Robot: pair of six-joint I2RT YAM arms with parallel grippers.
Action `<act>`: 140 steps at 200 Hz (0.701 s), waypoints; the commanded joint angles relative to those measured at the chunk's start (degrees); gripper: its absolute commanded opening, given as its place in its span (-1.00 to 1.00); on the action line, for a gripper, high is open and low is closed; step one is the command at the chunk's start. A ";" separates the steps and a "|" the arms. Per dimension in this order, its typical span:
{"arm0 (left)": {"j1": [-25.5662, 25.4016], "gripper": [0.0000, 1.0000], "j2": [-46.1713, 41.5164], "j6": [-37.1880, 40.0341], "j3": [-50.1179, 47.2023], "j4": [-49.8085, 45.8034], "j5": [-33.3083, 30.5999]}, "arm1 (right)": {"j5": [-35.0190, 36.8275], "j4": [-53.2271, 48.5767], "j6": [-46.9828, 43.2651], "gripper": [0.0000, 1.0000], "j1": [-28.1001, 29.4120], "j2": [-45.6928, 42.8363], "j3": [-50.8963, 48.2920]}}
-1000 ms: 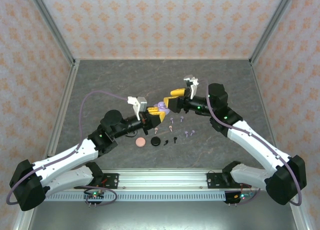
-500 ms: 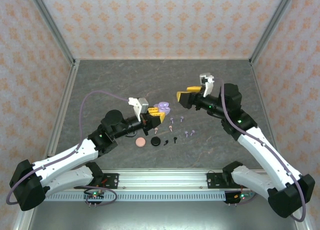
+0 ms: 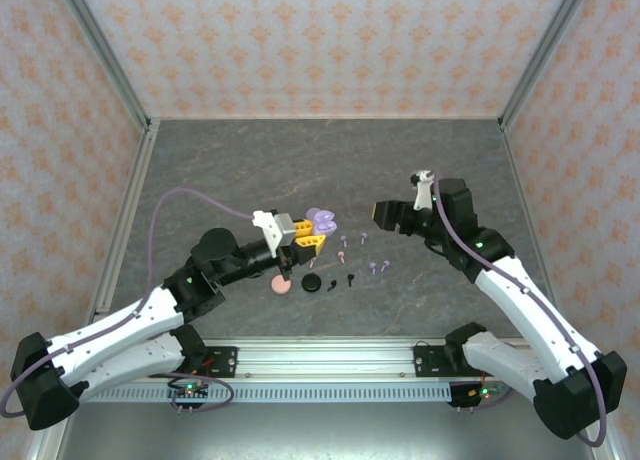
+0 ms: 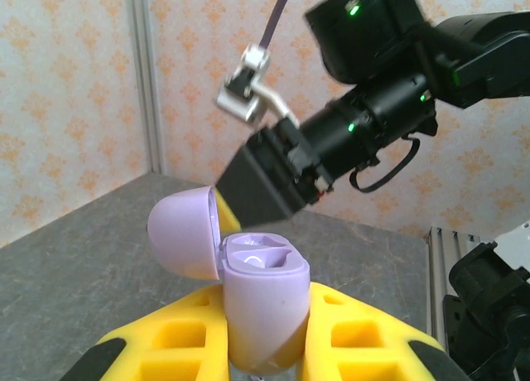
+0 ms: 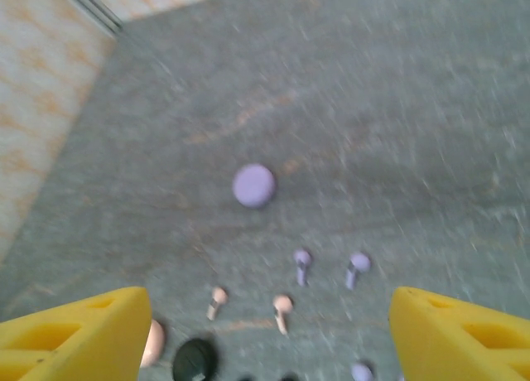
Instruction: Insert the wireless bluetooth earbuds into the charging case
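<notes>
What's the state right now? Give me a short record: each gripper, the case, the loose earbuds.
left gripper: shut on the lavender charging case, held off the table
lid: open, tipped back; both wells look empty
right gripper: open, empty, apart from the case
earbuds: loose on the table, pink, lavender and black
other cases: pink case and black case, lying beside the earbuds

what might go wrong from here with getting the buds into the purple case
The left gripper pinches just the lower body of the lavender case, so pressing an earbud in may twist it loose. The lavender earbuds lie close to pink earbuds; the open right gripper could nudge or pick the wrong one.
</notes>
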 commanded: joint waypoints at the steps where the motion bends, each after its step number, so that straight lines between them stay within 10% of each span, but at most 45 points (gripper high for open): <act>1: -0.30 -1.00 -1.30 2.51 -1.12 -0.17 -0.70 | 2.73 -6.00 1.62 0.52 -0.22 2.87 -1.18; 140: -0.33 -1.00 0.27 0.32 -1.68 1.01 -0.99 | 6.50 -3.70 -0.30 0.02 4.05 32.70 6.48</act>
